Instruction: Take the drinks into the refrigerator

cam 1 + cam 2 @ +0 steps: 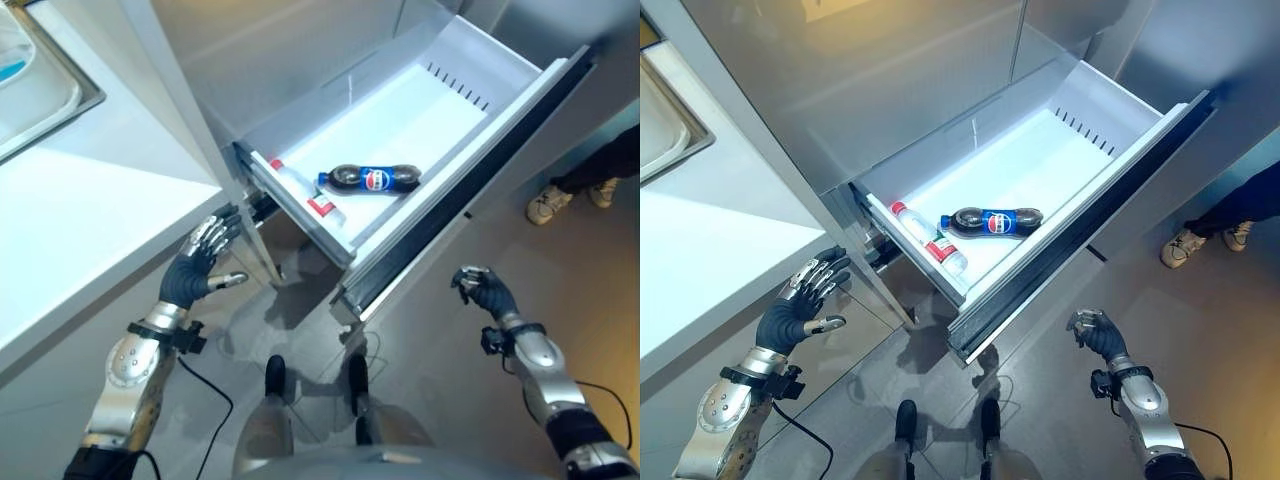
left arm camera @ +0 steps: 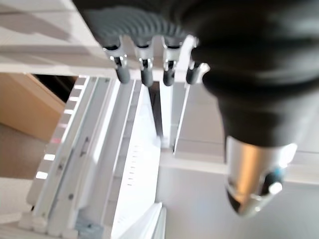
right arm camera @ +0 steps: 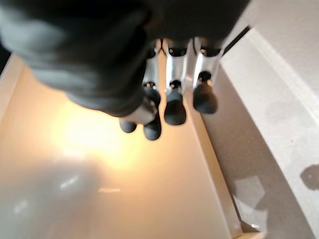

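1. Lying on its side in the open refrigerator drawer (image 1: 470, 70), a dark cola bottle (image 1: 368, 179) with a blue label and blue cap rests near the drawer's front wall.
2. Beside it, closer to the drawer's left corner, a clear bottle (image 1: 929, 235) with a red cap and a red and green label also lies on its side; the two bottles are near each other, and whether they touch cannot be told.
3. The drawer is pulled well out from the grey refrigerator, its white interior brightly lit.
4. The left hand (image 1: 197, 262) hangs in the air just beside the drawer's left front corner, fingers straight and spread, holding nothing.
5. The right hand (image 1: 1095, 333) floats below the drawer's front edge, apart from it, fingers curled inward and empty.
6. A white counter (image 1: 80, 220) runs along the robot's left, with a metal sink (image 1: 45, 95) set into it.
7. A person's shoes (image 1: 570, 198) stand on the floor at the far right.
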{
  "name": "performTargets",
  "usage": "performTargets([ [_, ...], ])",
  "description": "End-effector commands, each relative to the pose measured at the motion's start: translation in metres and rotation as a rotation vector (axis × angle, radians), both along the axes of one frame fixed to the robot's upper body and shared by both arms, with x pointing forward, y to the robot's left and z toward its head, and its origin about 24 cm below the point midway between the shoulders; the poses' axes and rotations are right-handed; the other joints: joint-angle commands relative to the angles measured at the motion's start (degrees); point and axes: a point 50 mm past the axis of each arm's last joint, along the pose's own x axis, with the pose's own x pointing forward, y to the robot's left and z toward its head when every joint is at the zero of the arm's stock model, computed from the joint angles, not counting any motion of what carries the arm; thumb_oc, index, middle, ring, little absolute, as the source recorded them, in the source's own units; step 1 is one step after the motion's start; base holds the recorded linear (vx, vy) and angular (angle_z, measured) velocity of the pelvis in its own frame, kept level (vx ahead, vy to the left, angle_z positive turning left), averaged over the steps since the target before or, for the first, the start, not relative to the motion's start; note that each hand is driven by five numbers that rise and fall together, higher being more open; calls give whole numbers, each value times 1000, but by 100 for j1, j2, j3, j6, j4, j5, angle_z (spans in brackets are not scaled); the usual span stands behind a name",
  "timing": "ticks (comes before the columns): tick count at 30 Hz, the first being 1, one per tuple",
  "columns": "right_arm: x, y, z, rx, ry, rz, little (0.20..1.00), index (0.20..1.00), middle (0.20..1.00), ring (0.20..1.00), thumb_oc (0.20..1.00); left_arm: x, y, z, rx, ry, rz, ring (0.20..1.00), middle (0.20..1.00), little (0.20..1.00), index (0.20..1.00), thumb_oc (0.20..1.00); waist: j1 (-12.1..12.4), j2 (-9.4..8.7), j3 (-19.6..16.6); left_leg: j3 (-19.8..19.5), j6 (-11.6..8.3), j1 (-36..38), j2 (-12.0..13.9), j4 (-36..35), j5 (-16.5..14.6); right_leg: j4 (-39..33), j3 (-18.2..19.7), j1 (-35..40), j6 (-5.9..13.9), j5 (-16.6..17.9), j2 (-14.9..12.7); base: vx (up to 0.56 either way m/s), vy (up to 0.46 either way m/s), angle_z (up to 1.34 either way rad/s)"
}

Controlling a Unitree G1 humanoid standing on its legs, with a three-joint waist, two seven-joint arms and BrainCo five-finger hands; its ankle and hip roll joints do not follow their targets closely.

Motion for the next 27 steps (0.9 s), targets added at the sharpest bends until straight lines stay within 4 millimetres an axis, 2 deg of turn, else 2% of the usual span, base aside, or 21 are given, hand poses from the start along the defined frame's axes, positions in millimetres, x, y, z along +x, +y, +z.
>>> performTargets([
  [1,19,8,29,-24,-141,32,200,200,200,200,200,6,-6,21,35,-135,-27,1000,1000,1000,1000,1000,68,-181,56,-166,396,78,-239,214,-452,739,-194,-202,270,-492,-205,0,0,0],
  [11,31,21,41,-41,-189,76,200,200,200,200,200,7,-10,22,17,-149,-30,1000,1000,1000,1000,1000,134,-162,85,-194,406,52,-244,240,-470,753,-227,-213,267,-515,-201,0,0,0],
  [18,48,34,53,-84,-220,129,200,200,200,200,200,10,-16,23,10,-153,-57,1000,1000,1000,1000,1000,211,-148,101,-220,414,42,-251,259,-478,754,-234,-211,259,-519,-206,0,0,0],
  [27,74,68,84,-152,-310,265,200,200,200,200,200,10,-26,24,7,-147,-113,1000,1000,1000,1000,1000,382,-130,92,-265,431,13,-255,301,-491,755,-266,-201,251,-544,-211,0,0,0],
])
